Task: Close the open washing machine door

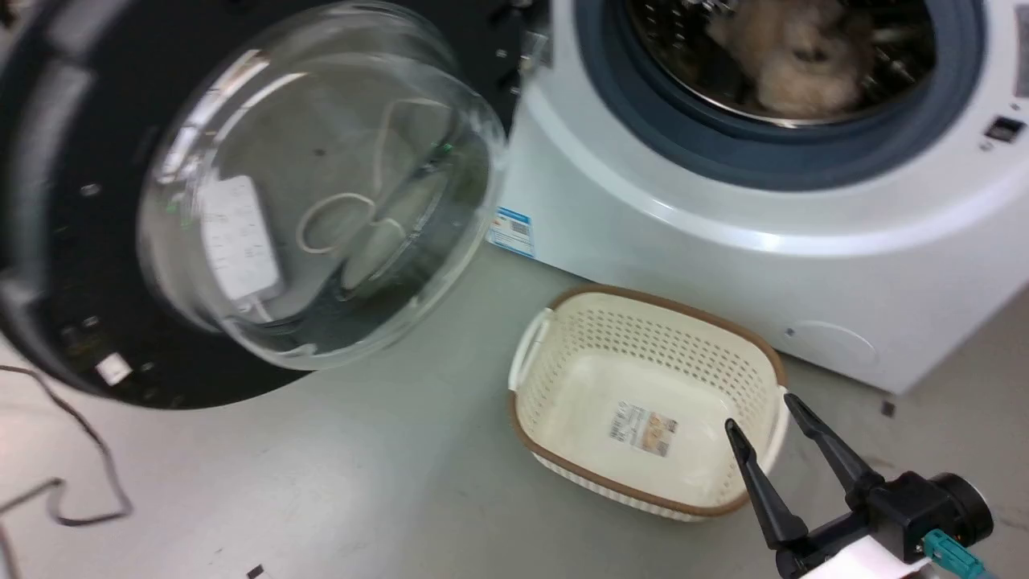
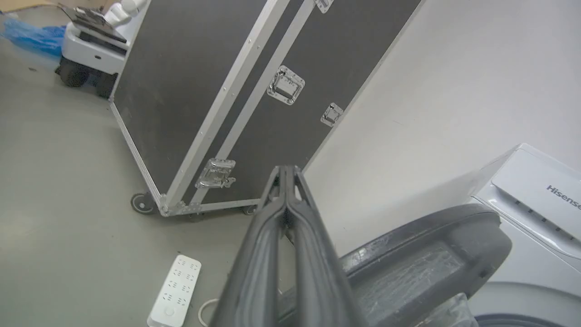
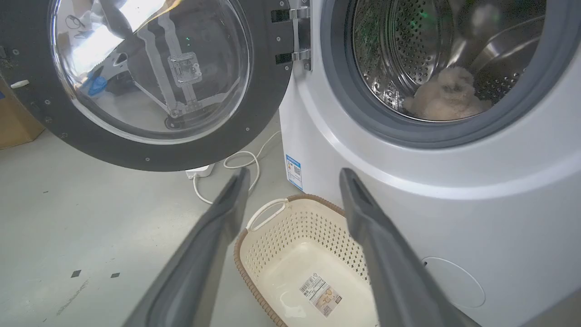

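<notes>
The washing machine door (image 1: 265, 201) stands swung wide open at the left, black rim around a bulging clear glass bowl; the right wrist view shows the door (image 3: 150, 77) hinged beside the drum opening. The white washing machine (image 1: 723, 241) has its grey-gasketed steel drum open, with a fluffy beige item (image 1: 796, 56) inside. My right gripper (image 1: 760, 410) is open, low at the right over the basket's edge. In the left wrist view my left gripper (image 2: 286, 169) is shut on nothing, just above the door's outer edge (image 2: 422, 268).
A cream perforated basket (image 1: 563, 338) sits on the floor before the machine. A white power strip (image 2: 174, 290) and cable lie on the floor behind the door. A black flight case (image 2: 218, 91) on casters stands beyond. A dark cable (image 1: 88, 458) trails at the left.
</notes>
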Robot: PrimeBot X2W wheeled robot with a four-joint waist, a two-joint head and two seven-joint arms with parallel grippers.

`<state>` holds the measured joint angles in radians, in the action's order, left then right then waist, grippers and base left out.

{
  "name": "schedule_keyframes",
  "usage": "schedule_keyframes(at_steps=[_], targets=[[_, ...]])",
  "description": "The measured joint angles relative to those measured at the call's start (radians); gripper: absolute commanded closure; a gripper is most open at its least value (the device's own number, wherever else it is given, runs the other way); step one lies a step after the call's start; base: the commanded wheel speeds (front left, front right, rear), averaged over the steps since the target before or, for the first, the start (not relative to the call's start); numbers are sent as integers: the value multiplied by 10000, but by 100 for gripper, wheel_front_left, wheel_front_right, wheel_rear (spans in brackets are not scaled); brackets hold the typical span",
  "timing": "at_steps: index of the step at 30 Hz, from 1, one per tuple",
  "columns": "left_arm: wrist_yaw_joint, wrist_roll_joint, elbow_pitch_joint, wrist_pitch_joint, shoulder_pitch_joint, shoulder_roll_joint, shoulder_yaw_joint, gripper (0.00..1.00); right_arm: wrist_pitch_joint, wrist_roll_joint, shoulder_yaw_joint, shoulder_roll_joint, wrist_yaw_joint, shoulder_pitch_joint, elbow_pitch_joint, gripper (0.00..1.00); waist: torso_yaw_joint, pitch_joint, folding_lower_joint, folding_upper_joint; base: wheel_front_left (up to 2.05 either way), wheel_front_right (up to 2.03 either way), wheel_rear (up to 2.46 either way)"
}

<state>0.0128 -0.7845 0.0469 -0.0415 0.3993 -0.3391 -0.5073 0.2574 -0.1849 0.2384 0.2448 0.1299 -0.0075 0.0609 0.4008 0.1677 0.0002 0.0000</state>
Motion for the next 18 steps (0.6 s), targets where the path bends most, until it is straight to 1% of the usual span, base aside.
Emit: schedule_keyframes(at_steps=[2,5,7,10,14,18], targets=[[-163,-688,690,-616,355,-295,-395,100,0,-13,17,48,0,-55,-6,0,-212,118,0,0,0,0,0],[-414,-1340,1705,-1427,651,-777,-872,100,0,-33,90,90,0,-129,0,0,-483,241,-1,0,0,0,0],[-663,-2015,2383,-2151,857,-867,-1166,100,0,-79,117,111,0,-174,-4,0,-618,289,0,0,0,0,0],[-1127,-3218,3266,-3455,1180,-769,-1528,100,0,-100,121,163,0,-174,-4,0,-711,335,-1,0,0,0,0],[-1152,-3914,3814,-4635,1188,-807,-1580,100,0,-100,190,305,0,-174,4,0,-740,392,-1,0,0,0,0],[-909,-4485,3760,-5816,1153,-736,-1379,100,0,-105,207,374,0,-171,13,0,-717,352,-2,0,0,0,0]])
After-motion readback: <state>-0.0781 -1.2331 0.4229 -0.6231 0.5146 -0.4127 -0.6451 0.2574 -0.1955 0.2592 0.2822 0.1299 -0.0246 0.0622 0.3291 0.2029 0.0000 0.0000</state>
